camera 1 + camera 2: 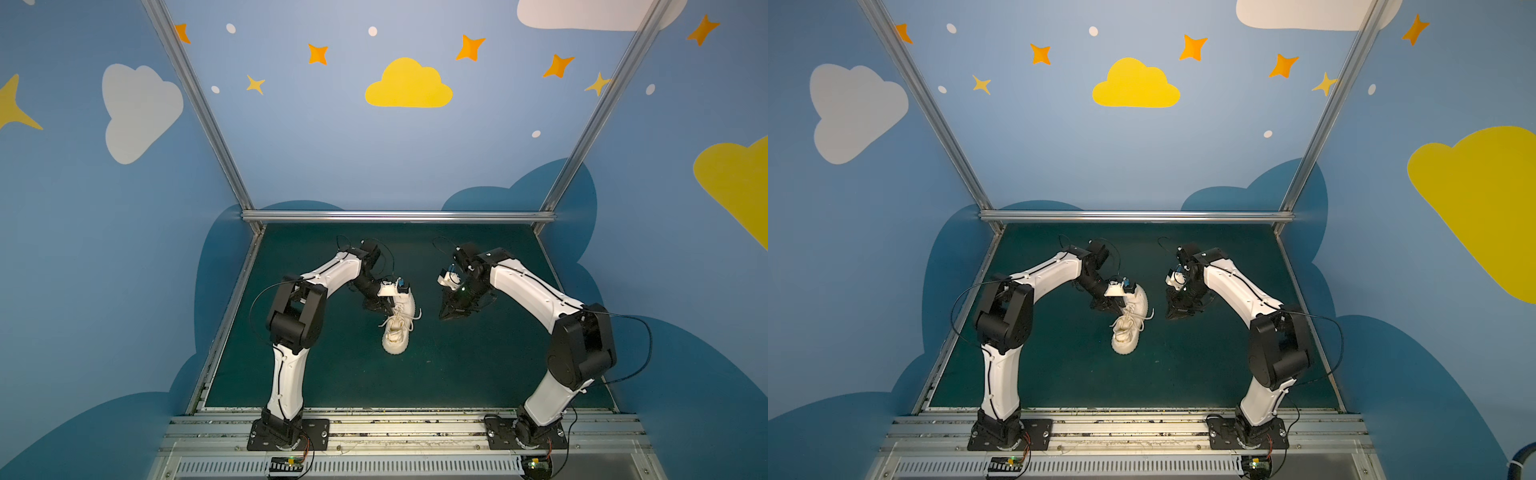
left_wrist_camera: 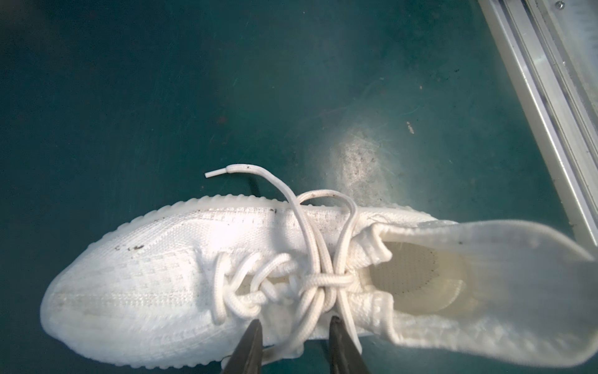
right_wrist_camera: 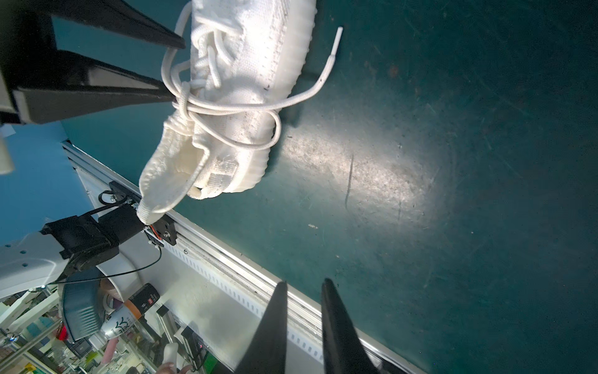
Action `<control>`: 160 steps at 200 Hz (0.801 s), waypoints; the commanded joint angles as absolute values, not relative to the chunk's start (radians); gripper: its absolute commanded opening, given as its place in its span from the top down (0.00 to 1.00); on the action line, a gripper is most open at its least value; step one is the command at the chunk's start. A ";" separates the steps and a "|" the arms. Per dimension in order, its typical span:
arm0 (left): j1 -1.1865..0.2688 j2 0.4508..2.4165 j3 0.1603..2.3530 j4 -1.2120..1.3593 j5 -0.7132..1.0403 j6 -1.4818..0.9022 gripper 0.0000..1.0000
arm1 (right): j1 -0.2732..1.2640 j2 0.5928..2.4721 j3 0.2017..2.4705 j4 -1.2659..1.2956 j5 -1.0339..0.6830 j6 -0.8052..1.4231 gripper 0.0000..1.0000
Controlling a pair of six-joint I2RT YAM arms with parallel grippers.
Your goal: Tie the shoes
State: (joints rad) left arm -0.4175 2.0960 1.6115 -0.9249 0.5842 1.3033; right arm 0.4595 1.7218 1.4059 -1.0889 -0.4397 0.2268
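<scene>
Left wrist view: 1 cream sneaker (image 2: pixel 155 285) on bench (image 2: pixel 129 97), laces (image 2: pixel 323 281) knotted, 1 lace tip (image 2: pixel 215 173) showing. Left gripper (image 2: pixel 296 323) fingers parted, straddling 1 lace loop (image 2: pixel 309 307). Both top views: sneaker mid-bench, heel toward near edge. Right gripper (image 3: pixel 304 285) narrowly parted, empty, clear of sneaker.

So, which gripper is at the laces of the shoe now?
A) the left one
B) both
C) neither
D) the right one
A: the left gripper has its jaws on either side of the laces on the shoe; the right gripper hangs over the mat, apart from the shoe.
</scene>
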 commanded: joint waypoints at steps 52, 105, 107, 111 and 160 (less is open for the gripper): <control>-0.437 2.112 1.641 -0.930 0.589 1.323 0.83 | 0.468 1.726 1.376 -1.044 -0.495 0.211 0.79; -0.438 2.105 1.637 -0.939 0.602 1.330 0.97 | 0.492 1.704 1.178 -0.665 -0.658 0.293 0.73; -0.437 2.105 1.636 -0.940 0.604 1.330 0.97 | 0.493 1.706 1.172 -0.651 -0.658 0.295 0.73; -0.437 2.104 1.633 -0.939 0.603 1.330 0.97 | 0.496 1.710 1.162 -0.625 -0.656 0.303 0.73; -0.438 2.091 1.607 -0.932 0.607 1.327 0.97 | 0.545 1.792 1.123 -0.435 -0.629 0.309 0.72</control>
State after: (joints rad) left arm -0.4351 2.0964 1.6207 -0.9142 0.5770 1.3167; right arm 0.5228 1.7443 1.1271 -0.5827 -0.6224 0.2996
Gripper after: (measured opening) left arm 0.048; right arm 0.274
